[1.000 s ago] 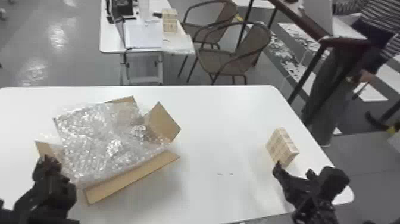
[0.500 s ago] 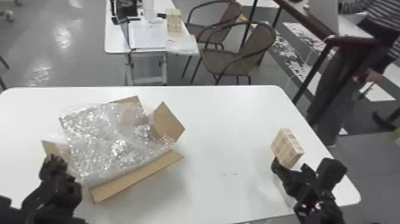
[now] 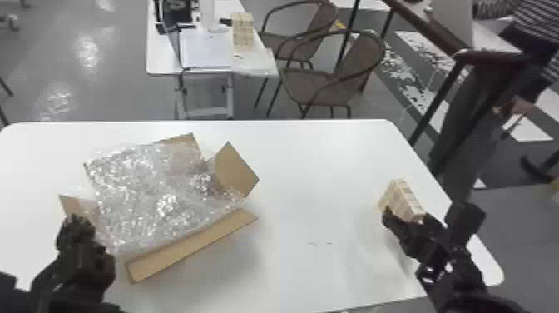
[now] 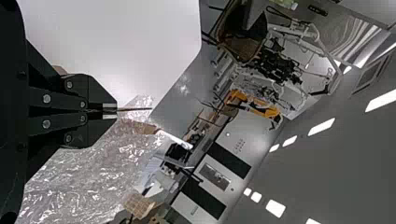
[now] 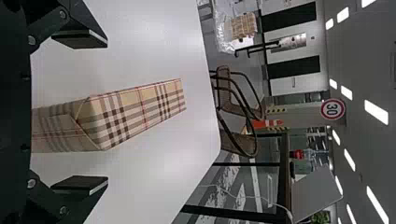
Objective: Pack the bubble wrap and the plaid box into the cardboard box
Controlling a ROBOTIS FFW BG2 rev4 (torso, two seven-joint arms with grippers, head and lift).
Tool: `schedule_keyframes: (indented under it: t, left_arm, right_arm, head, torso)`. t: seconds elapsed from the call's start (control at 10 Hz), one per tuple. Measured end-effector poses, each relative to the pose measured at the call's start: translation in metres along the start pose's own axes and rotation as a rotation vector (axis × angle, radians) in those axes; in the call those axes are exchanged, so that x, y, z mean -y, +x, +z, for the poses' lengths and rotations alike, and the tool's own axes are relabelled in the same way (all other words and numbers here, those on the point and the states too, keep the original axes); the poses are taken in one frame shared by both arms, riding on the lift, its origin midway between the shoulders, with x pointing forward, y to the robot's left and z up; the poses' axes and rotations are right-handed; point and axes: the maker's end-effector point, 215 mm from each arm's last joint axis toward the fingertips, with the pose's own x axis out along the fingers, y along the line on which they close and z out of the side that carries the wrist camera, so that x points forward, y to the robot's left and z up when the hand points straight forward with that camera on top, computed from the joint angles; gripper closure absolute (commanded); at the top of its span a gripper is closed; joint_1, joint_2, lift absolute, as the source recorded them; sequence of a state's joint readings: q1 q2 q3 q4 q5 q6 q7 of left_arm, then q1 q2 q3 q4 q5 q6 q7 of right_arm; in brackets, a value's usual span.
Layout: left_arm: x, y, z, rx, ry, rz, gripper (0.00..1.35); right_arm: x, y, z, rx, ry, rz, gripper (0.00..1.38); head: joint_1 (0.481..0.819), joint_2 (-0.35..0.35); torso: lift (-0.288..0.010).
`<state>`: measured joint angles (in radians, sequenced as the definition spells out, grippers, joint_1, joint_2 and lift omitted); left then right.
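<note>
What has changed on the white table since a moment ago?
The black right gripper has moved forward to the near end of the long beige plaid box, which shows between its open fingers; nothing was grasped or released. The plaid box, clear bubble wrap and open brown cardboard box stayed put.

Left gripper (image 3: 75, 220): black, angular plates (image 4: 100, 93), round silver screws (image 4: 46, 99), grey tips (image 4: 110, 106). Right gripper (image 3: 426, 214): black, flat pads (image 5: 77, 39), pale-edged, round bolts (image 5: 31, 40).

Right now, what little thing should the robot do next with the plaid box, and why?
Probably close the right gripper gently on the plaid box. The box lies between its open fingers, but white table shows between it and each fingertip, so nothing seems to grip it.
</note>
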<state>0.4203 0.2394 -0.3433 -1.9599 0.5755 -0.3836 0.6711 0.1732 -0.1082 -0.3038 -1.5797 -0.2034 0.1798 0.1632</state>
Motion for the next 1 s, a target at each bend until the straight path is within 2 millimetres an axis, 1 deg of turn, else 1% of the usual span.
schedule_keyframes:
  t: [0.1, 0.2, 0.3, 0.4, 0.7, 0.8, 0.9, 1.0]
  left_arm:
    - [0.0, 0.0, 0.0, 0.0, 0.0, -0.002, 1.22]
    - [0.001, 0.001, 0.0, 0.0, -0.001, -0.005, 1.22]
    - [0.002, 0.001, -0.001, 0.001, -0.002, -0.007, 1.22]
    - [0.002, 0.001, -0.001, 0.001, -0.003, -0.008, 1.22]
    - [0.001, 0.001, 0.0, 0.003, -0.003, -0.007, 1.22]
    - [0.002, 0.001, 0.0, 0.002, -0.003, -0.008, 1.22]
    - [0.001, 0.001, -0.001, 0.002, -0.003, -0.008, 1.22]
    - [0.002, 0.002, -0.001, 0.001, -0.003, -0.008, 1.22]
  right_arm:
    - [-0.002, 0.004, 0.001, -0.004, -0.012, 0.008, 0.74]
    - [-0.003, 0.006, -0.001, -0.015, -0.016, 0.015, 0.98]
    - [-0.004, 0.007, -0.004, -0.023, -0.012, 0.016, 0.99]
    - [-0.005, 0.006, -0.007, -0.028, -0.006, 0.017, 1.04]
    - [-0.009, 0.001, -0.009, -0.026, 0.005, 0.016, 1.05]
    - [-0.011, 0.0, -0.006, -0.019, 0.012, 0.015, 1.05]
    - [-0.015, -0.001, 0.001, -0.006, 0.017, 0.018, 1.05]
    - [-0.023, -0.002, 0.015, 0.012, 0.021, 0.031, 1.05]
  head:
    - [0.695, -0.182]
    - [0.695, -0.181]
    - [0.695, -0.18]
    - [0.695, -0.179]
    - [0.695, -0.174]
    - [0.695, -0.173]
    - [0.695, -0.169]
    - [0.695, -0.162]
  torso:
    - [-0.099]
    - [-0.099]
    - [-0.099]
    - [-0.099]
    - [-0.099]
    - [-0.099]
    - [-0.099]
    - [-0.099]
